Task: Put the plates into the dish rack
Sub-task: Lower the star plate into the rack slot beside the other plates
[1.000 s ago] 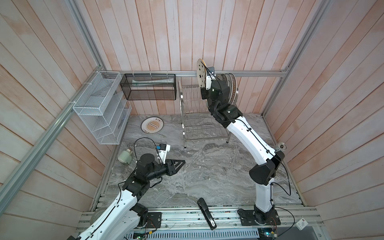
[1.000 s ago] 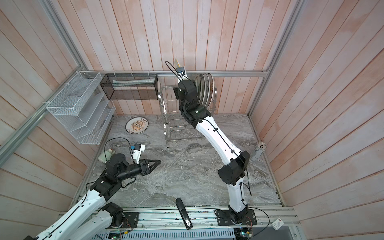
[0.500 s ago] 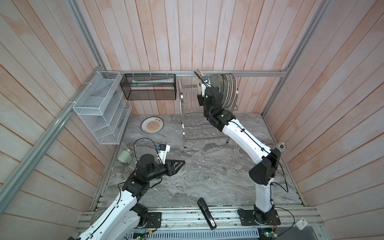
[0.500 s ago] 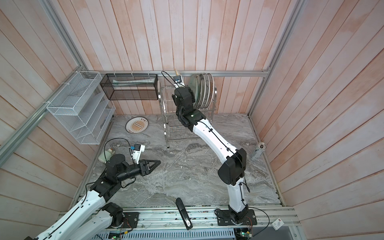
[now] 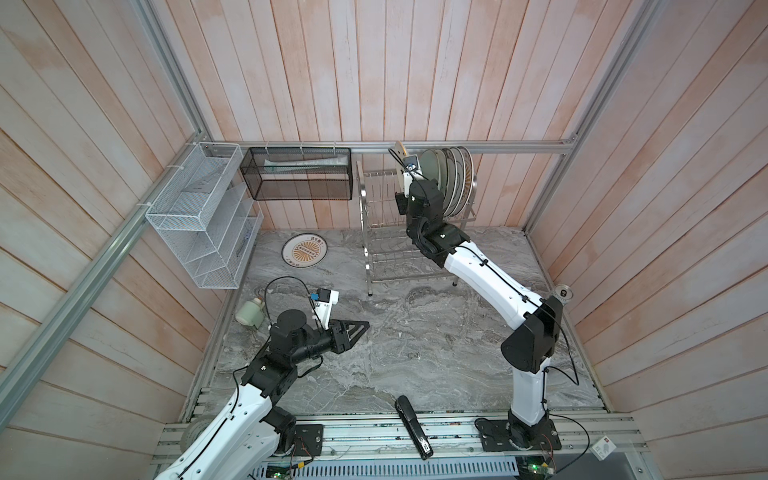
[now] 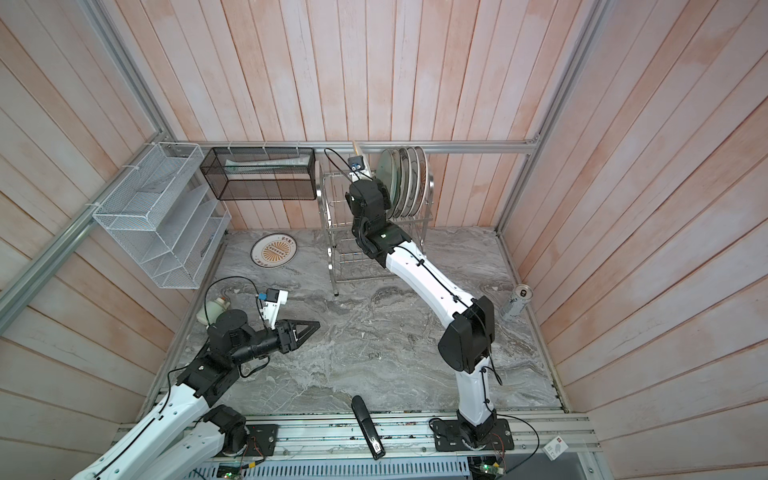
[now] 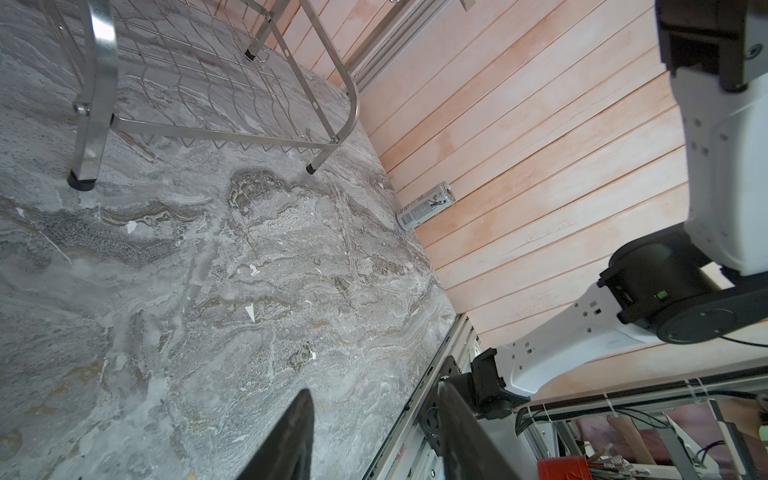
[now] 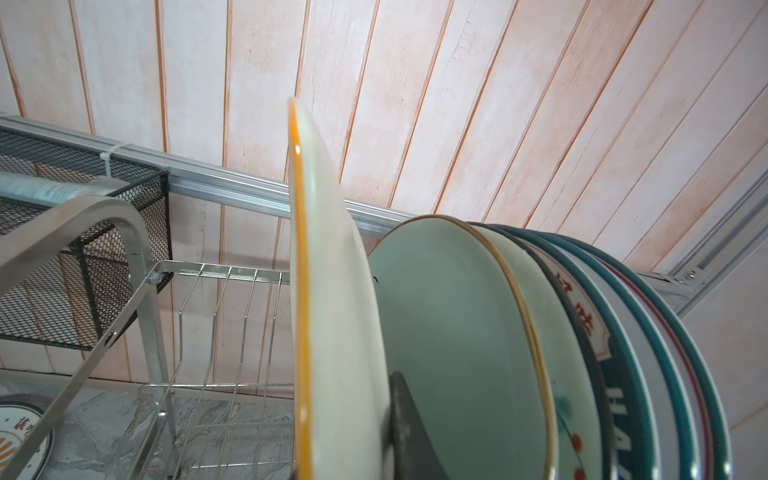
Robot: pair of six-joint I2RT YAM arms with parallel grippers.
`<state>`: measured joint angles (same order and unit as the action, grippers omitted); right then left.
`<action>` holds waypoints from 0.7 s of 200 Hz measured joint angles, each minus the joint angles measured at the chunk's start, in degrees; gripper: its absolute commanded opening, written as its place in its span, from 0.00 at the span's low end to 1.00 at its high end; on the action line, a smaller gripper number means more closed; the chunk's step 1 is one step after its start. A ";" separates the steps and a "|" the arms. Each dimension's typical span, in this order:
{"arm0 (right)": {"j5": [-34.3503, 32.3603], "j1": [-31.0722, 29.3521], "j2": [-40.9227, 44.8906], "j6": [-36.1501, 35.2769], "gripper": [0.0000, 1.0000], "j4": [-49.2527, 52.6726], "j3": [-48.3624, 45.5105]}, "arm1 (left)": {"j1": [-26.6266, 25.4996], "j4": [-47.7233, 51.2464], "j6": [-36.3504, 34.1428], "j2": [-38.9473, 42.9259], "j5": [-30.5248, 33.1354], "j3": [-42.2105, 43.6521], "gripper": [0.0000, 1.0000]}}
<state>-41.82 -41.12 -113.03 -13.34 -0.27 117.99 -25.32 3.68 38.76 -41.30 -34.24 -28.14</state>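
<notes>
Item: orange-rimmed plate (image 8: 332, 270), upright at upper centre in both top views, clamped in your right fingers (image 8: 409, 428) just beside the green plate (image 8: 449, 332) on the dish rack (image 8: 124, 232) top tier; lower it vertically into the neighbouring free slot, with your left fingers (image 7: 291, 436) apart and empty.

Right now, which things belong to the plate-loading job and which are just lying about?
Job: dish rack, racked plates, orange-rimmed plate, sunburst plate.
Lying about: can, white mesh organizer, black mesh basket, black stapler, pale bottle.
</notes>
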 measured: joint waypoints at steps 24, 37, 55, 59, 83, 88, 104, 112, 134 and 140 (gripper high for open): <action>-0.15 0.00 0.00 0.00 0.00 0.00 0.00 | 0.00 0.00 0.00 0.00 0.00 0.00 0.50; -0.22 0.00 0.00 0.00 0.00 0.02 -0.02 | 0.00 0.00 0.00 0.00 0.00 0.00 0.50; -0.33 0.00 0.00 0.02 0.00 0.00 -0.04 | 0.00 0.00 0.00 0.00 0.00 0.00 0.50; -0.33 0.00 0.00 0.02 0.00 0.00 -0.04 | 0.00 0.00 0.00 0.00 0.00 0.00 0.50; -0.35 0.00 0.00 0.02 0.00 -0.04 -0.11 | 0.00 0.02 0.00 0.00 0.00 0.00 0.50; -0.35 0.00 0.00 0.02 0.00 -0.04 -0.11 | 0.00 0.04 0.00 0.00 0.00 0.00 0.50; -0.39 0.00 0.00 0.04 0.00 -0.02 -0.11 | 0.00 0.04 0.00 0.00 0.00 0.00 0.50; -0.46 0.00 0.00 0.07 0.00 -0.02 -0.11 | 0.00 0.04 0.00 0.00 0.00 0.00 0.50; -0.72 0.00 0.00 0.44 0.00 0.07 -0.11 | 0.00 0.07 0.00 0.00 0.00 0.00 0.50; -0.76 0.00 0.00 0.63 0.00 0.13 -0.11 | 0.00 0.07 0.00 0.00 0.00 0.00 0.50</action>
<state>-42.59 -41.12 -113.03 -12.71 -0.14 117.89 -25.32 3.75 38.76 -41.30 -34.24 -28.14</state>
